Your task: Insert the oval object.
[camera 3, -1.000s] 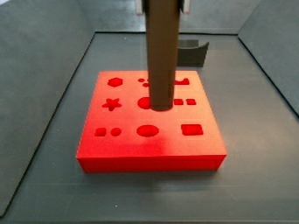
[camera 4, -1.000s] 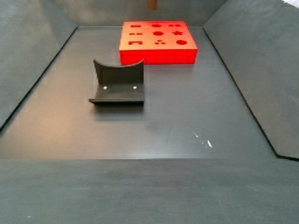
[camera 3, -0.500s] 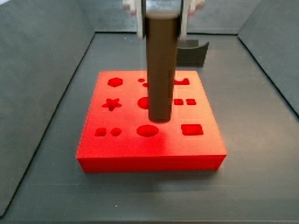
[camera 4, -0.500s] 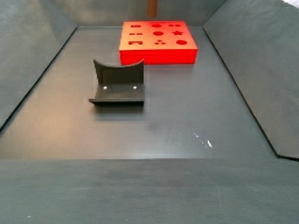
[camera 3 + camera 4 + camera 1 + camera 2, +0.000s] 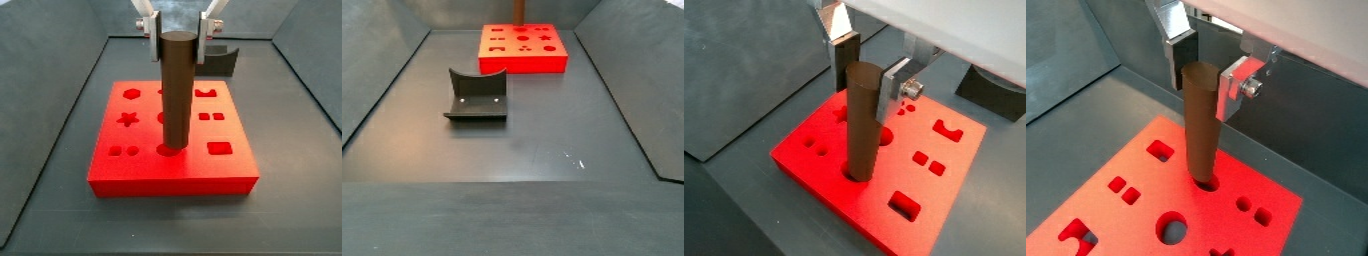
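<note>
The oval object (image 5: 177, 95), a tall dark brown peg, is held upright with its lower end just above the oval hole at the front middle of the red board (image 5: 134, 170). My gripper (image 5: 178, 35) is at the peg's top and closed on it, with one silver finger on each side. Both wrist views show the peg (image 5: 862, 130) (image 5: 1199, 125) rising from just above the board (image 5: 818, 160) (image 5: 1213, 215) up between the fingers of the gripper (image 5: 871, 85) (image 5: 1211, 85). In a side view the board (image 5: 525, 48) lies far back, with the peg (image 5: 520, 10) just above it.
The dark fixture (image 5: 476, 95) (image 5: 221, 58) stands on the grey floor in front of the board; it also shows behind the board and in a wrist view (image 5: 994, 90). The board has several other shaped holes. Grey walls enclose the floor.
The peg has gone down to just above the oval hole at the board's front middle. The fingers still hold its top.
</note>
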Robot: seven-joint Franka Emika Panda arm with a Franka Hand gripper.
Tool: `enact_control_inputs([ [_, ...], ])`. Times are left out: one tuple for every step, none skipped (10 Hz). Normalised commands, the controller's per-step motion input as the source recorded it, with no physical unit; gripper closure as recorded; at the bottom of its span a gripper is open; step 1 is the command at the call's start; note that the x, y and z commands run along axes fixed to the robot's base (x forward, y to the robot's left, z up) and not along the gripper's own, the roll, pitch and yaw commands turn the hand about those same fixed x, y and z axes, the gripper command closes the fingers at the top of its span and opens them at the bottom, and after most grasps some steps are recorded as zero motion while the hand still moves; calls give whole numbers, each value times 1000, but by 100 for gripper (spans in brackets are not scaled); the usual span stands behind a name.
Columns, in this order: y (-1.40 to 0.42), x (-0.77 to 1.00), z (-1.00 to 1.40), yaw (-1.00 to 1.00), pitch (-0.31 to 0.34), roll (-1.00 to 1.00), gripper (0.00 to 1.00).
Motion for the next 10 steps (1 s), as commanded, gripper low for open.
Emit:
enact_control_inputs([
  [0, 0, -109, 0, 0, 0, 100],
  [0, 0, -103, 0, 0, 0, 100],
  [0, 0, -100, 0, 0, 0, 100],
  [0, 0, -109, 0, 0, 0, 100],
  [-11, 0, -80, 0, 0, 0, 100],
  [-100, 0, -54, 17, 0, 17, 100],
  [-63, 0, -83, 3, 0, 13, 100],
  [-83, 0, -100, 6, 0, 33, 100],
  [0, 0, -134, 0, 0, 14, 100],
  [0, 0, -146, 0, 0, 16, 100],
])
